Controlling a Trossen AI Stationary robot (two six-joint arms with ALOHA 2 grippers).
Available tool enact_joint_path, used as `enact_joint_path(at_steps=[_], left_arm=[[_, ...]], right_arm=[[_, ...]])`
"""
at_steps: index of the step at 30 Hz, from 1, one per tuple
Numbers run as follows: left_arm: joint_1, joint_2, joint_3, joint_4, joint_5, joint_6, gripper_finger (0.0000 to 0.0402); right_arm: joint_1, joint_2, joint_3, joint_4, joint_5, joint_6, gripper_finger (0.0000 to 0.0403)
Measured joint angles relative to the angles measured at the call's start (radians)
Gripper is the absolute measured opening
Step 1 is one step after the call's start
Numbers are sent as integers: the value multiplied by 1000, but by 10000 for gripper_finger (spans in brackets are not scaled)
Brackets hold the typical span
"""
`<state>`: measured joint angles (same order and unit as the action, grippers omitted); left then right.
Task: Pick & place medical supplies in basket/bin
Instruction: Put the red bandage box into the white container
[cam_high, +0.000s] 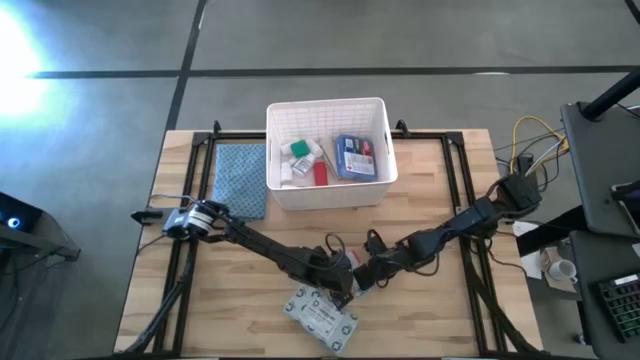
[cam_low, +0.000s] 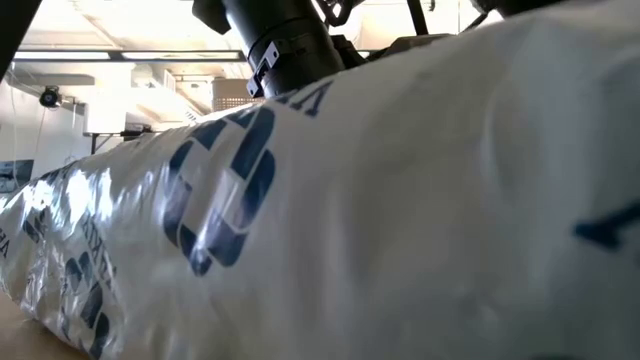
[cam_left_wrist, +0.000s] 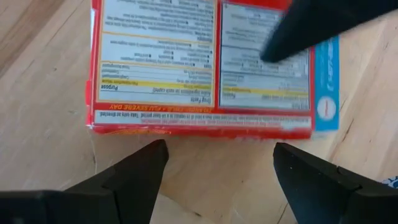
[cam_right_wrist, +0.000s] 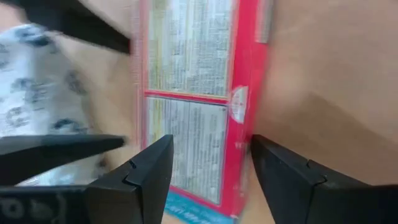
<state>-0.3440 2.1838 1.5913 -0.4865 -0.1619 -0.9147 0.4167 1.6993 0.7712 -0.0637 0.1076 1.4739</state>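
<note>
Wooden bench, red box lain flat, flanked by left tool and right tool, both partly open, packet beside, bin beyond.

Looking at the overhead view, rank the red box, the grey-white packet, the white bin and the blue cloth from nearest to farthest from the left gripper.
From the left gripper:
1. Red box, at its fingertips.
2. Grey-white packet, at the near edge.
3. White bin, at the far side.
4. Blue cloth, left of the bin.

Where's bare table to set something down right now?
Free: the wood right of the white bin, and the near-left corner below the blue cloth. Crowded: front centre, where the left gripper and right gripper meet over the red box beside the grey-white packet.
</note>
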Motion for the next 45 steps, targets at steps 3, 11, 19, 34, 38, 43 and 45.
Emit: enact_joint_path(at_steps=[3,11,19,34,38,43,45], left_arm=[[0,0,-8,19,1,-9,281],[-4,0,-14,25,-1,-27,281],[-9,0,-5,19,-4,-28,281],[-72,-217,-10,-114,-88,-80,281],[-147,-330,-13,-176,-186,-156,281],[-256,-484,-18,-218,-391,-249,281],[-293,-528,-30,-224,-479,-272,281]], right_arm=[[-6,47,-1,83,-42,-10,206],[-15,68,-1,127,-33,23,204],[-15,37,-2,86,-15,11,126],[-15,-30,30,67,15,-52,9],[-14,-112,85,46,84,-96,8],[-18,-231,221,-94,280,-201,8],[-34,-277,290,-178,396,-256,8]])
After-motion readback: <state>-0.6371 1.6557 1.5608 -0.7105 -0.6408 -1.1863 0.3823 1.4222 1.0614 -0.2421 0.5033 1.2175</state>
